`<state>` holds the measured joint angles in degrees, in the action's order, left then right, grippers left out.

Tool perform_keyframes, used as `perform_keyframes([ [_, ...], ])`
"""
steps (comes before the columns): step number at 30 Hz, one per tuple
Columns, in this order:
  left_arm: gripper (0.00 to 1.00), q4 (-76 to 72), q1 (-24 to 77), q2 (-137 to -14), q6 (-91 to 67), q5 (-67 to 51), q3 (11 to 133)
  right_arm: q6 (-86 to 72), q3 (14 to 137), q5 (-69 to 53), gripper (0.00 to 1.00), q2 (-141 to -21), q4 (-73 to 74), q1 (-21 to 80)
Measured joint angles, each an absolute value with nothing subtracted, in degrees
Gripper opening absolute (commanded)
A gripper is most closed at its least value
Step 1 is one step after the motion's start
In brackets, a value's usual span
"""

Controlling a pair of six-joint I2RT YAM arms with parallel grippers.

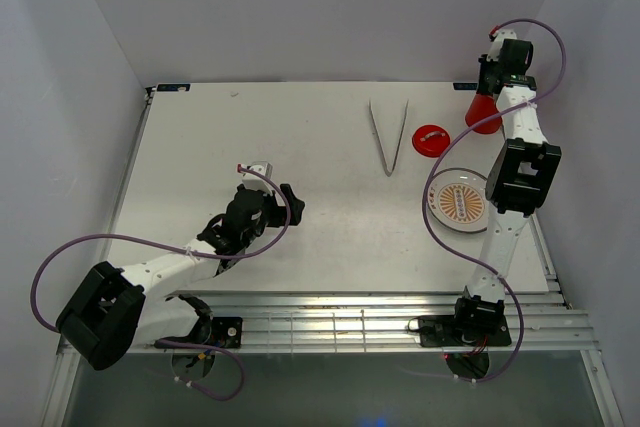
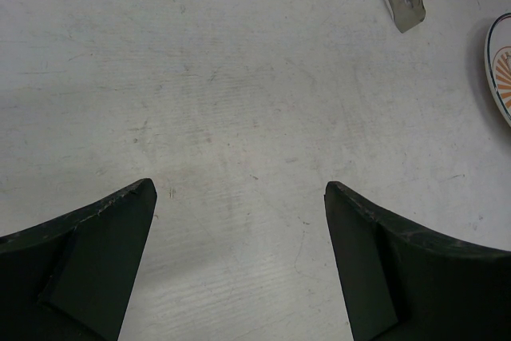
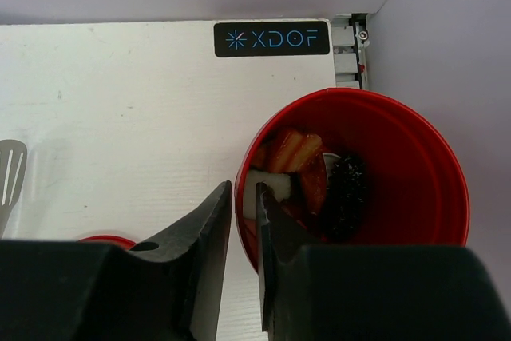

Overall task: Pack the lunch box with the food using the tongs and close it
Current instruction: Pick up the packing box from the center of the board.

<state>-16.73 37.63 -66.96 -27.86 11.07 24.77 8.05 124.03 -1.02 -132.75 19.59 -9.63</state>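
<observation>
With the food (image 3: 299, 153) packed, closing begins: your right gripper (image 3: 242, 193) straddles the lunch box (image 3: 423, 173) wall, nearly closed, clamp unconfirmed; steady it, then fit the lid (image 1: 431, 139) lying at its left.

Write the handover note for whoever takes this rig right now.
Left tool: open, above the table, holding nothing.
Right tool: jaws astride the lunch box wall, barely apart; grip unconfirmed.
Things: lunch box at the far right corner, food inside; lid and tongs lie on the table, left of it; plate nearer the arms.
Done: food packed, as far as visible.
To do: put the lid on.
</observation>
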Motion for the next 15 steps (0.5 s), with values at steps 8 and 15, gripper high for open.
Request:
perform_keyframes([
  [8, 0.97, -16.7, 37.6, -66.8, -27.9, 11.1, 24.8, 7.9, 124.0, -0.1, 0.08, -132.8, 19.4, -9.6],
  [15, 0.96, -16.7, 37.6, -66.5, -27.9, 11.1, 24.8, 9.2, 116.9, 3.4, 0.08, -128.8, 15.6, -8.3],
])
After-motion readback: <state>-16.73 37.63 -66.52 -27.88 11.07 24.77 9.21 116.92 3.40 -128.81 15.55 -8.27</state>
